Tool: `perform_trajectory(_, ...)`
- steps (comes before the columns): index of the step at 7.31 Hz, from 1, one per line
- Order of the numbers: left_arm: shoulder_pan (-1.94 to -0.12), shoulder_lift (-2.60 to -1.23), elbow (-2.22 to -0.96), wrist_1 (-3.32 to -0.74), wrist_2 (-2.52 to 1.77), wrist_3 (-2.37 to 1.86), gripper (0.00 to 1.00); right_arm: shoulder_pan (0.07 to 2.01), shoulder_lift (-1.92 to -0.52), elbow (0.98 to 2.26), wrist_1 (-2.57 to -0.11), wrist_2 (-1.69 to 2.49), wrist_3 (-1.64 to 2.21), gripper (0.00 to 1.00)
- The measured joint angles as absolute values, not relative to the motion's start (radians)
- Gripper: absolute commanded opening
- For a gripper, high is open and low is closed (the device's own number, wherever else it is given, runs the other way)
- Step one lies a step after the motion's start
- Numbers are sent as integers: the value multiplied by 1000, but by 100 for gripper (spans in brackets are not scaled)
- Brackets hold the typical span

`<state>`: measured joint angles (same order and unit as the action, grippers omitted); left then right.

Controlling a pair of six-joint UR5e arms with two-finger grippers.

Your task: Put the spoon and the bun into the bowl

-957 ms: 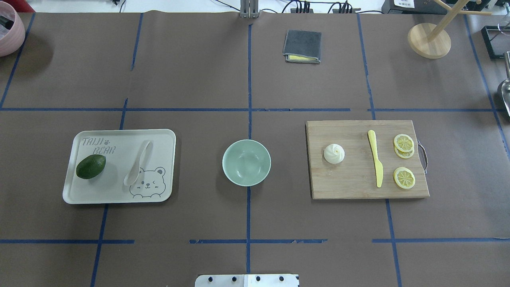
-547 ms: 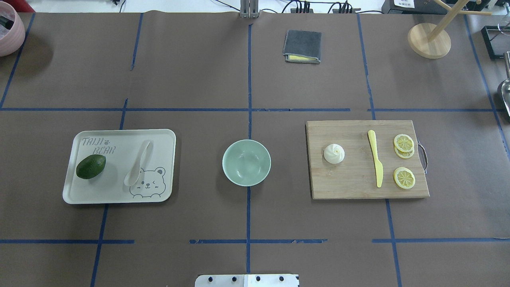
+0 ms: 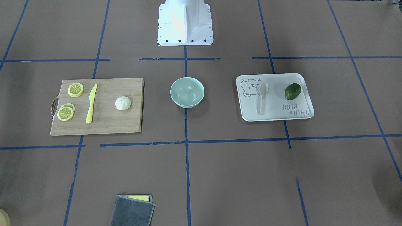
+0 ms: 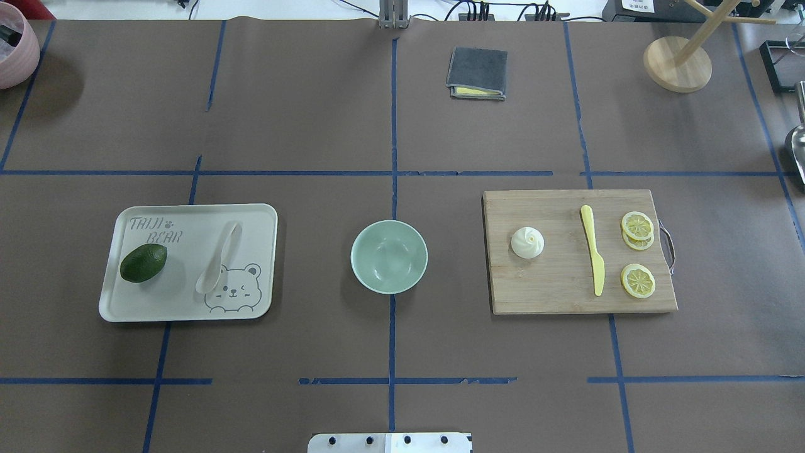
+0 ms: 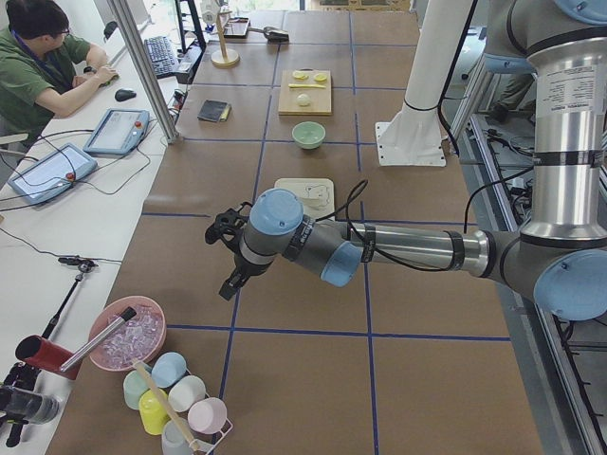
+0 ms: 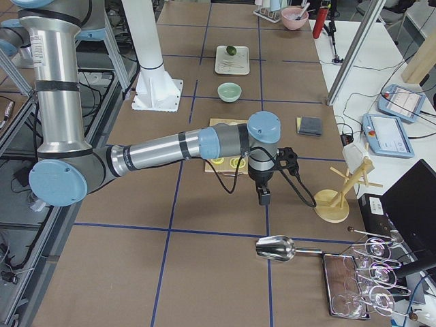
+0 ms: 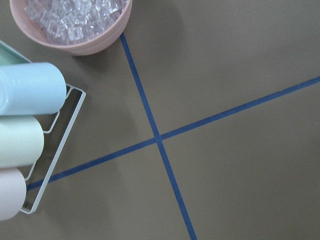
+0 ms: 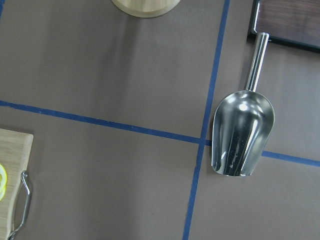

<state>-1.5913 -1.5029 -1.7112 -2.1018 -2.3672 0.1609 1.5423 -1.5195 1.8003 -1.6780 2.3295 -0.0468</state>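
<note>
The beige spoon (image 4: 219,257) lies on a cream bear tray (image 4: 126,308) at the table's left, but at the right in the front view (image 3: 262,97). The white pleated bun (image 4: 527,242) sits on a wooden cutting board (image 4: 553,296) at the right. The empty mint-green bowl (image 4: 388,256) stands between them. My left gripper (image 5: 228,284) shows only in the exterior left view, hovering well past the tray toward the table's end. My right gripper (image 6: 263,199) shows only in the exterior right view, hovering past the board. I cannot tell whether either is open or shut.
A dark green avocado (image 4: 143,263) shares the tray. A yellow knife (image 4: 593,248) and lemon slices (image 4: 638,280) lie on the board. A grey cloth (image 4: 477,73) and a wooden stand (image 4: 677,63) sit at the back. A metal scoop (image 8: 242,132) and a pink ice bowl (image 7: 75,25) lie at the ends.
</note>
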Motion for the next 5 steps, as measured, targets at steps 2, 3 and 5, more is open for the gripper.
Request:
perform_trajectory(2,-1546,-1525,-1698,-2254,-2420,60,100,1542,-1511,1803,-1678,2362,-48,100)
perform_trajectory(3,-1505,-1541,-1699,-2289,-2438,-31,100,1542,-1511,1805,-1677,2366,-51,100)
perform_trajectory(5,-1370,-1585,-1744,-2318,-2382,-274,100,1542,-1511,1805,-1677,2367,-54,100)
